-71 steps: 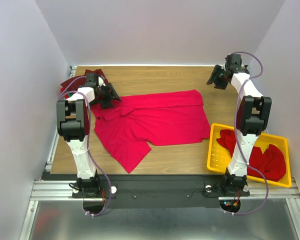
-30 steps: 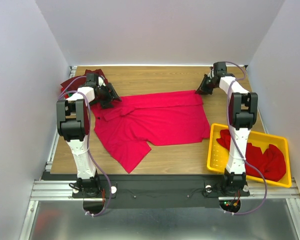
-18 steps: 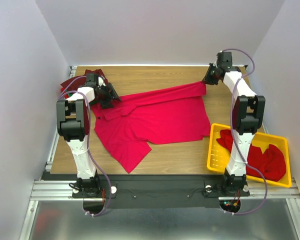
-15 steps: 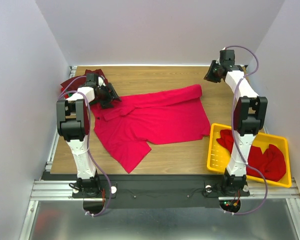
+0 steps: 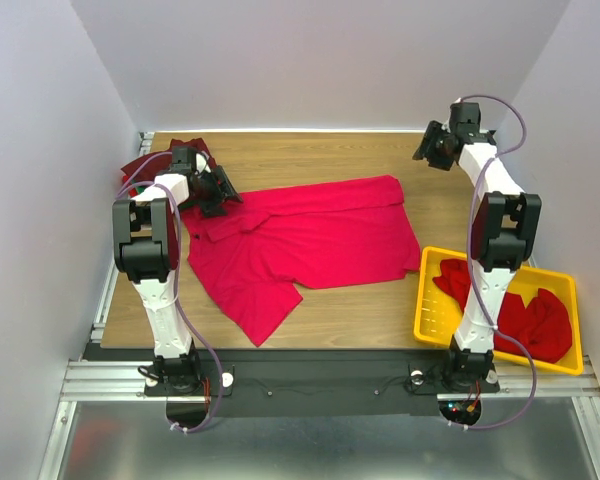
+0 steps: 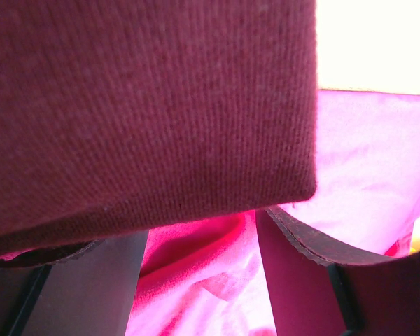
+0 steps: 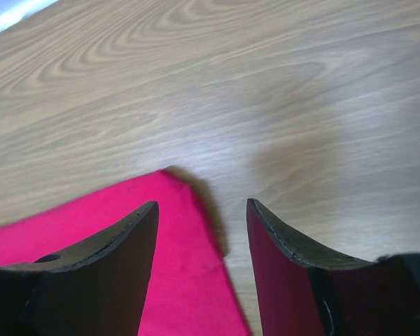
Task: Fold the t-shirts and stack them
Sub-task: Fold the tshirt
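A bright red t-shirt (image 5: 310,240) lies spread across the middle of the table. My right gripper (image 5: 432,150) hangs open above the table, just beyond the shirt's far right corner. In the right wrist view that corner (image 7: 185,280) lies flat on the wood below the right gripper (image 7: 201,204), untouched. My left gripper (image 5: 212,190) rests on the shirt's far left edge. In the left wrist view the left gripper (image 6: 196,238) has its jaws apart with red cloth (image 6: 196,287) lying between them. A dark maroon cloth (image 6: 147,105) covers the top of that view.
A heap of dark red t-shirts (image 5: 150,160) sits in the far left corner behind the left arm. A yellow slotted tray (image 5: 426,300) at the near right holds more red shirts (image 5: 530,315). Bare wood (image 7: 231,91) lies beyond the shirt's far edge.
The right gripper lifted the shirt's far right corner, opened and let it go. The corner fell flat, and the gripper rose to the right. The left arm stayed still.
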You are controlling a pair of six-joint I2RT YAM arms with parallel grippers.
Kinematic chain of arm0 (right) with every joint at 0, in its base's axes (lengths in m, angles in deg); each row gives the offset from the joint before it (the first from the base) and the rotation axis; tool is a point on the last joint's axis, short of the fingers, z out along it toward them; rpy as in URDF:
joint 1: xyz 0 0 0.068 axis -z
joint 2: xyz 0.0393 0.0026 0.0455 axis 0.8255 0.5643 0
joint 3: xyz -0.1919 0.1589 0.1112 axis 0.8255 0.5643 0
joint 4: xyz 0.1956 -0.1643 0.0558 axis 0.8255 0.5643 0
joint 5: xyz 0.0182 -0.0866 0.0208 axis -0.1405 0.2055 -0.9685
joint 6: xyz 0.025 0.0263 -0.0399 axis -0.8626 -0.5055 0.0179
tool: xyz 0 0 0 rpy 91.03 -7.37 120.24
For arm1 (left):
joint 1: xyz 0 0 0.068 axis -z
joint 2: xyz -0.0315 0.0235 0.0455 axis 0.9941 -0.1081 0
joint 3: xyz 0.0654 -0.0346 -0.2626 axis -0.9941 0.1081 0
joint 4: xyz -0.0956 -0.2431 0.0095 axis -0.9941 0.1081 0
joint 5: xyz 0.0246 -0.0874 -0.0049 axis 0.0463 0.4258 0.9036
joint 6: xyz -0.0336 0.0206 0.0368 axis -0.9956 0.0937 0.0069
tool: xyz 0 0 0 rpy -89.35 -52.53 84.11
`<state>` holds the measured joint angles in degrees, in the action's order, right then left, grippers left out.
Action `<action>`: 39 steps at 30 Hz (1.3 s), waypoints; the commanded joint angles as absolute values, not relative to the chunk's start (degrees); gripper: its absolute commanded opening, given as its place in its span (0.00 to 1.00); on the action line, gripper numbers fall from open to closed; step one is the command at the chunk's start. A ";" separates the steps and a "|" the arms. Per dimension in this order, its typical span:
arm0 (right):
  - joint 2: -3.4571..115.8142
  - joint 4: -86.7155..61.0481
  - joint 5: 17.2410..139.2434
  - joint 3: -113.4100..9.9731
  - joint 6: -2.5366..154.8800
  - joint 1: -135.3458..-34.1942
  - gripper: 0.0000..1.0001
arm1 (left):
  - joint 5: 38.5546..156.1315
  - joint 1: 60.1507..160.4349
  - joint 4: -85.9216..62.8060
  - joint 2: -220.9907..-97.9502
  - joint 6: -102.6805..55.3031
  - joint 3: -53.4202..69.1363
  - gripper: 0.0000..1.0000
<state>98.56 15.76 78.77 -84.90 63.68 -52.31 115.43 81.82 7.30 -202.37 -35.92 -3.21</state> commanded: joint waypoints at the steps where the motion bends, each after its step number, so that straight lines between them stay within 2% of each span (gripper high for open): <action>1: 99.28 13.64 67.72 -84.28 63.92 -52.74 0.59 | 109.21 80.28 12.96 -206.50 -32.76 -0.92 0.74; 8: 101.84 13.20 61.19 -82.35 62.33 -53.71 0.59 | 109.21 80.28 13.31 -206.50 -32.94 -1.09 0.74; 15: 98.15 12.85 63.21 -77.52 65.49 -57.49 0.59 | 108.86 80.28 12.61 -203.16 -32.85 -2.85 0.74; 23: 98.85 11.45 60.92 -75.66 67.43 -62.93 0.59 | 109.82 80.45 13.66 -206.67 -33.47 -4.96 0.74; 33: 101.05 11.88 73.83 -73.82 64.27 -63.03 0.59 | 108.86 85.27 14.36 -210.01 -34.08 -8.65 0.74; 39: 101.92 12.59 76.21 -72.15 62.42 -59.87 0.59 | 109.56 90.02 16.20 -213.96 -35.57 -15.93 0.74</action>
<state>101.49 13.14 71.34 -73.51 63.57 -62.43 112.30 85.75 13.03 -207.61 -35.88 -12.90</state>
